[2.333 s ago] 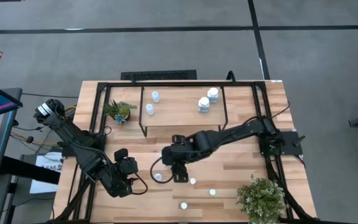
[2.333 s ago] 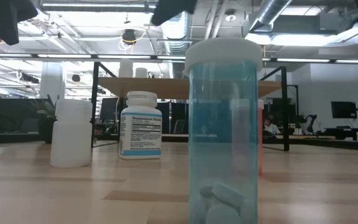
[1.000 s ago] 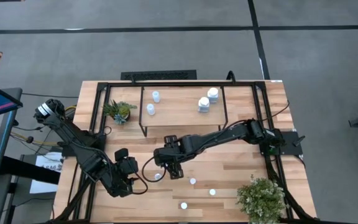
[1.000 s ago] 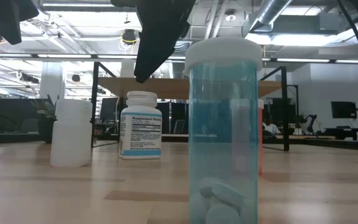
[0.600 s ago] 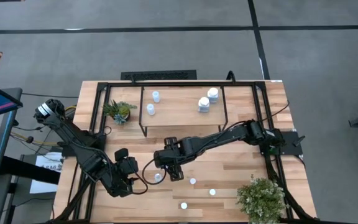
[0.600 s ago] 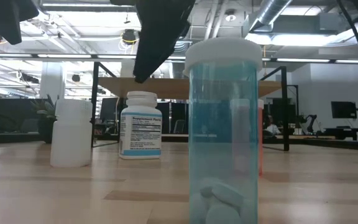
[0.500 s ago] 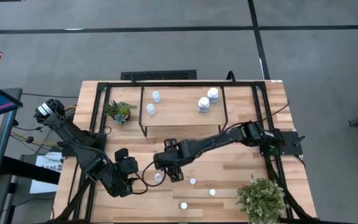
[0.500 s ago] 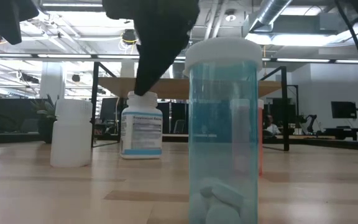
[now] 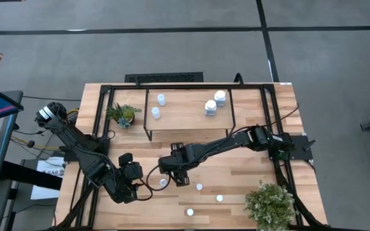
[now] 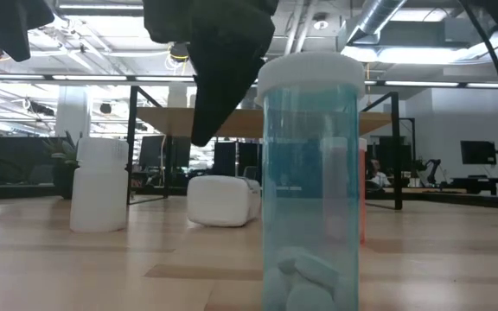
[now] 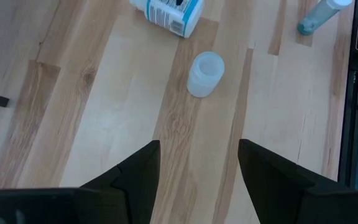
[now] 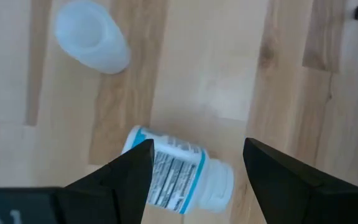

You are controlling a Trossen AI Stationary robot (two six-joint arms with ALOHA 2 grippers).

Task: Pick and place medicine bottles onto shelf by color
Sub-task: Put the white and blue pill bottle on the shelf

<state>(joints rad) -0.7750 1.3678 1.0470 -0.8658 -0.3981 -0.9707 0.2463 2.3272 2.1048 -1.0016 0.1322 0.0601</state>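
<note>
A white bottle with a blue-and-white label (image 12: 178,172) lies on its side on the table, cap end toward the right wrist picture's lower right. My right gripper (image 12: 197,146) hovers open above it, fingers pointing down on either side; the low view shows a gap between a fingertip (image 10: 202,134) and the bottle (image 10: 223,200). An all-white bottle (image 12: 92,37) stands upright beside it. A blue bottle (image 10: 309,181) stands nearest the near edge. My left gripper (image 11: 199,146) waits open at the near left. Several bottles (image 9: 211,107) stand on the shelf (image 9: 185,122).
Two more small bottles (image 9: 199,187) (image 9: 220,198) stand on the table right of my right gripper. A small plant (image 9: 122,114) sits left of the shelf and a bushy plant (image 9: 270,204) at the near right corner. Black frame rails (image 9: 101,128) run along the table's sides.
My right gripper has gone down and a little toward the table's left edge, staying open. The labelled white bottle, upright half a second ago, has tipped over and now lies on its side on the table.
</note>
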